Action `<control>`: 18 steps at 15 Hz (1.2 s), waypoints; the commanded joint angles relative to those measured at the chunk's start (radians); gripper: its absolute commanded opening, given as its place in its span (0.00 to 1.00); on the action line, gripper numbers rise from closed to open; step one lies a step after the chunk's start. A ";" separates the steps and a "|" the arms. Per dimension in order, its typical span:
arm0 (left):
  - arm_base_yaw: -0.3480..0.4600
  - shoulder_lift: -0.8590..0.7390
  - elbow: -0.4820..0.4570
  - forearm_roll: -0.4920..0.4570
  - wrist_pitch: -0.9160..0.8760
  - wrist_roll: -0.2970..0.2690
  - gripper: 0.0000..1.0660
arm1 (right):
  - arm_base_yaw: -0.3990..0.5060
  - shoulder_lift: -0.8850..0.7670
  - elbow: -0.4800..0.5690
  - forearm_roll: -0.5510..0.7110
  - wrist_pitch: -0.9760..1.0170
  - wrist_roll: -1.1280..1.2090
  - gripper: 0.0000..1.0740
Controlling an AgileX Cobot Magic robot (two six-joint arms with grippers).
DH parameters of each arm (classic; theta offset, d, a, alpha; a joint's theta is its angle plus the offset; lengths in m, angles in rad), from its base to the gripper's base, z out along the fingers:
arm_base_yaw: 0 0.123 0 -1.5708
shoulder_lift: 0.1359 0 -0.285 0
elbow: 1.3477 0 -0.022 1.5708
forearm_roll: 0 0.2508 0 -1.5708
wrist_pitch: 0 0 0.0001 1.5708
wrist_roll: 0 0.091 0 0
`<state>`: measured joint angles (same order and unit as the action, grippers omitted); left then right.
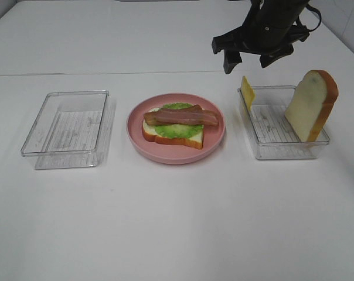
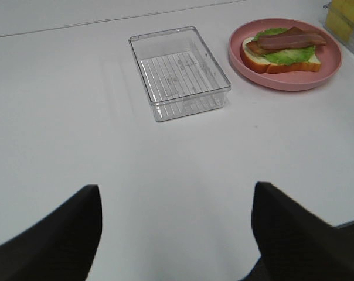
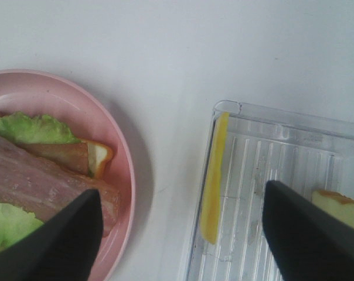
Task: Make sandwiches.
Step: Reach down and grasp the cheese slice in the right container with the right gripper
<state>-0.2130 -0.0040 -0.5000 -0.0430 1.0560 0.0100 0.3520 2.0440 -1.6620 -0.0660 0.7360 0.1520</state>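
Lying flat, bacon (image 1: 181, 116) spans bread (image 1: 150, 129) left-to-right, cheese (image 1: 247, 92) on edge, left gripper (image 2: 176, 187), right gripper (image 1: 249, 63) spread wide.

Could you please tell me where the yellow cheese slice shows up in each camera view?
Exterior high: the cheese slice stands on edge at the right-hand clear tray's wall nearest the pink plate.
Left wrist: the cheese slice is cropped by the frame edge, just past the pink plate.
Right wrist: the cheese slice stands on edge along the clear tray wall beside the pink plate.
Shared landmark: the pink plate.
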 commanded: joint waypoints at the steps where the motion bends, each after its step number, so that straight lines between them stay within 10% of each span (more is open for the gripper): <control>1: -0.005 -0.009 0.002 0.001 -0.011 0.003 0.65 | -0.004 0.056 -0.082 -0.011 0.070 0.011 0.67; 10: -0.005 -0.009 0.002 0.001 -0.011 0.003 0.65 | -0.083 0.172 -0.183 0.091 0.151 0.002 0.63; 18: -0.005 -0.009 0.002 0.001 -0.011 0.003 0.65 | -0.091 0.214 -0.183 0.153 0.150 -0.040 0.34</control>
<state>-0.2130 -0.0040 -0.5000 -0.0430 1.0560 0.0100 0.2620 2.2580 -1.8400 0.0830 0.8890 0.1240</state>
